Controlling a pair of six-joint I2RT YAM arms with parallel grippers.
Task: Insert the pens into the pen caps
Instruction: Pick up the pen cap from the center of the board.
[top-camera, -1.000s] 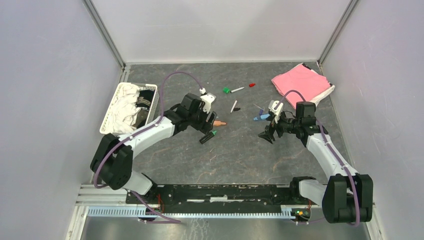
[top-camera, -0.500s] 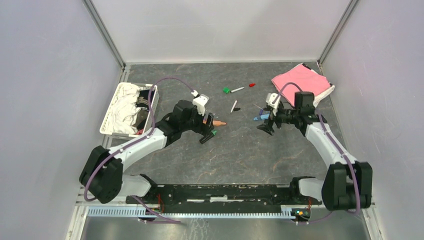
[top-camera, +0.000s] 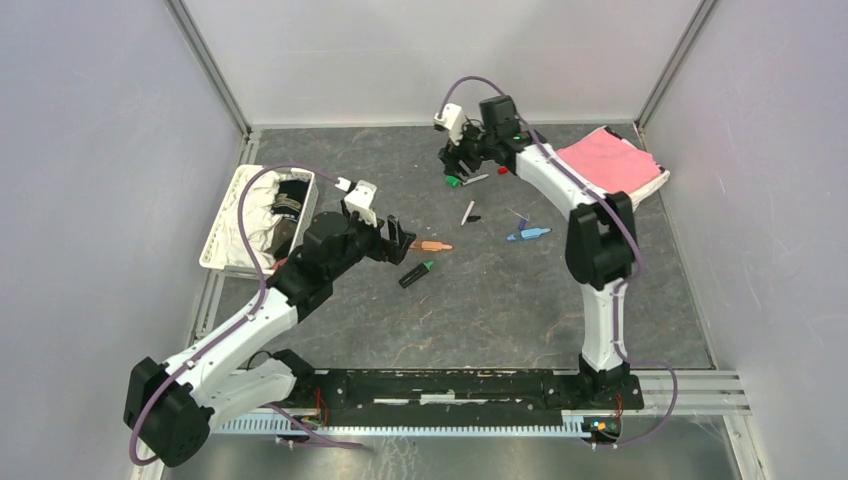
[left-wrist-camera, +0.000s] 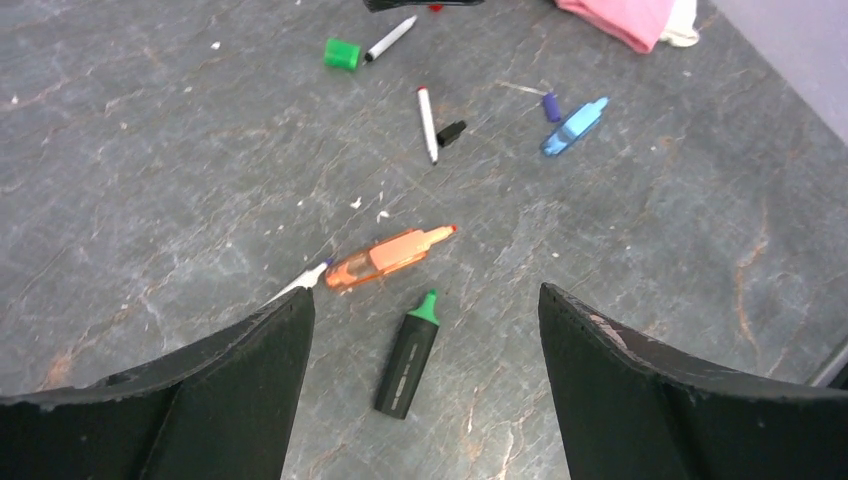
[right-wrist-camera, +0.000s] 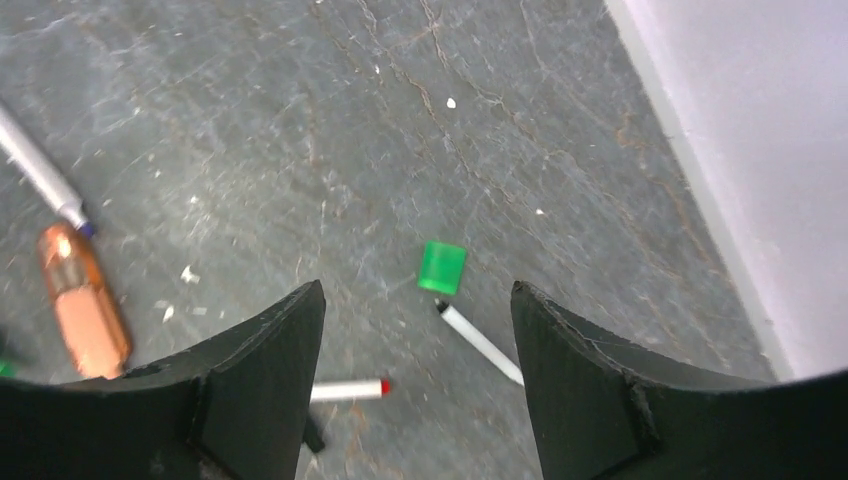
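While both arms are reaching out over the table (top-camera: 480, 300), no pen is wearing a cap yet, so by my reading the job is sitting at its very start. The left jaws are standing released and empty, hanging just short of the orange marker (left-wrist-camera: 390, 255) and the black-and-green marker (left-wrist-camera: 408, 353), which are lying near each other. The right jaws are gaping too, holding nothing and hovering above the green cap (right-wrist-camera: 441, 268), which is lying loose just beside a thin white pen (right-wrist-camera: 478, 340). A second white pen (left-wrist-camera: 427, 123) is lying by a black cap (left-wrist-camera: 451, 132), the blue marker (left-wrist-camera: 574, 127) is resting near a purple cap (left-wrist-camera: 551, 107), and a red cap (top-camera: 503, 171) is lying apart. Every pairing is waiting to be done. Pale print is showing on the black barrel, but it is too small for reading.
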